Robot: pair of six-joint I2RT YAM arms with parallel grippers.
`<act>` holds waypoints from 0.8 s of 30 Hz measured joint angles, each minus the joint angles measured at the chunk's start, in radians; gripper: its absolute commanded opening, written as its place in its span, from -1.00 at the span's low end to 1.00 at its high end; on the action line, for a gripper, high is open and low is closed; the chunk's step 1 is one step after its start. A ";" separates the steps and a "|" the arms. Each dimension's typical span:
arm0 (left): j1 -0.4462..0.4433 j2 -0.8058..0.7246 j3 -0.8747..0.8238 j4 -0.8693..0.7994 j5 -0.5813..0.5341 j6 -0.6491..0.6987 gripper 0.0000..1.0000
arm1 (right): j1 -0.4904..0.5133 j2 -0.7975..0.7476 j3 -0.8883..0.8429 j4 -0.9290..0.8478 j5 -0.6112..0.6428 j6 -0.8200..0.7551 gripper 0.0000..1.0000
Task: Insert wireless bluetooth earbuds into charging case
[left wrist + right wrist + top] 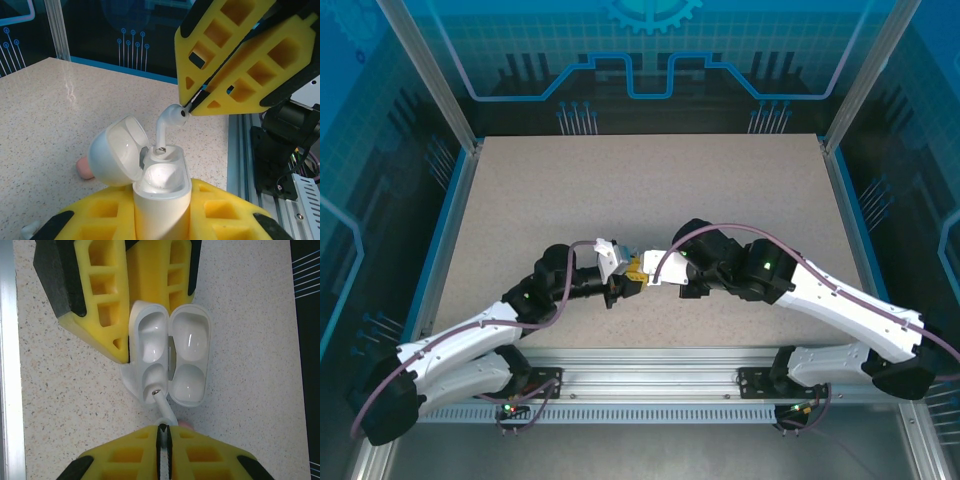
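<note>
Table [650, 190] was tan and speckled, with blue walls [520, 50] around it. The left gripper [162, 220] squeezed a white case [161, 187], lid open. The right gripper [194, 104] pinched a white earbud [166, 122], its stem tip at one hole in the case.

No readable lettering, brand or number — just a wordless gear emblem [652, 12] on the blue back panel [770, 40]

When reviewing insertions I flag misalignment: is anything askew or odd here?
The white earbud, pinched in the right gripper, leans off the slot's line, only its stem tip inside the open charging case held by the left gripper. Nothing looks damaged.
</note>
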 measured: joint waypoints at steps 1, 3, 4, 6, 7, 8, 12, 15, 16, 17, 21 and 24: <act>0.000 0.000 0.000 -0.001 0.000 0.000 -0.76 | 0.001 0.003 0.000 -0.001 0.002 0.000 -0.73; 0.000 0.003 0.000 -0.001 0.000 0.000 -0.75 | 0.002 0.010 0.003 -0.004 0.004 -0.004 -0.73; 0.000 0.006 0.000 -0.002 0.000 0.000 -0.76 | 0.002 0.014 0.005 -0.005 0.005 -0.006 -0.73; 0.000 0.008 0.000 -0.006 0.000 0.000 -0.75 | 0.002 0.020 0.009 -0.007 0.005 -0.008 -0.73; 0.000 0.011 0.000 -0.006 0.000 0.000 -0.75 | 0.003 0.023 0.010 -0.007 0.005 -0.008 -0.73; 0.000 0.013 0.000 -0.006 0.000 0.000 -0.75 | 0.003 0.025 0.011 -0.007 0.005 -0.007 -0.73; 0.000 0.019 0.000 -0.011 0.000 0.000 -0.75 | 0.003 0.027 0.011 -0.007 0.008 -0.008 -0.73; 0.000 0.019 0.000 -0.013 0.000 0.000 -0.75 | 0.003 0.027 0.013 -0.008 0.008 -0.011 -0.73; 0.000 0.019 0.000 -0.013 0.000 0.000 -0.75 | 0.003 0.028 0.014 -0.010 0.008 -0.011 -0.73; 0.000 0.020 0.001 -0.014 0.000 0.000 -0.76 | 0.003 0.029 0.016 -0.012 0.008 -0.012 -0.73; 0.000 0.023 0.002 -0.014 0.000 0.000 -0.76 | 0.003 0.034 0.018 -0.016 0.008 -0.015 -0.73; 0.000 0.024 0.002 -0.014 0.000 0.000 -0.76 | 0.003 0.034 0.019 -0.021 0.008 -0.016 -0.73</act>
